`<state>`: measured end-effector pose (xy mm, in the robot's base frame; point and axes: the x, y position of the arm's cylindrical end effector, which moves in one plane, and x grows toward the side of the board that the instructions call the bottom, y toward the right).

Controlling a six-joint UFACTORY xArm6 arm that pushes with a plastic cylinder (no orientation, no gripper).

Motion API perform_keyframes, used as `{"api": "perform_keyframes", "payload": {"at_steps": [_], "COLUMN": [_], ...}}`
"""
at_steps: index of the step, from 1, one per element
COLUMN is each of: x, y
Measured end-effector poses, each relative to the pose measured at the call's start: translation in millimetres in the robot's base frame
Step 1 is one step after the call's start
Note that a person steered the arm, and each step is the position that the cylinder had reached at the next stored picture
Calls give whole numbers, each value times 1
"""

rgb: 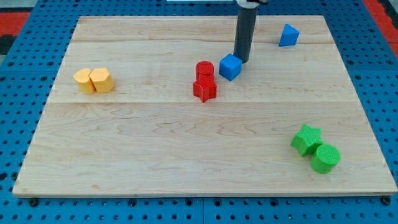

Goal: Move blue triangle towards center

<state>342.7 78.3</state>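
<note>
Blue triangle [288, 35] sits near the upper right of the frame, close to the top edge of the wooden board [186, 149], well apart from my tip [240, 61] and up to its right. My tip is a bare rod end (nothing to open or close, and it holds nothing); it stands just behind the blue cube [229, 66] in the upper middle of the frame, touching or all but touching the cube's upper right edge. I cannot tell which.

Just left of the cube are a red cylinder [204, 68] and, pressed against its lower side, a red star [204, 89]. At the left of the frame two yellow blocks [94, 80] sit side by side, touching. In the lower right a green star [306, 139] touches a green cylinder [325, 158].
</note>
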Motion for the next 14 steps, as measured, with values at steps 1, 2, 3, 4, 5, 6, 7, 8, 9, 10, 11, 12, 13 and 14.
{"api": "perform_keyframes", "payload": {"at_steps": [1,2,3,4,5,6,7,8,9,10,11,12,13,14], "x": [35,36,22,-54,-87,-87,-86,-86,-86,-103,-128,-98,-103,-106], "y": [-10,17,116,182,201,201,234,234,230,211,194,186,149,149]}}
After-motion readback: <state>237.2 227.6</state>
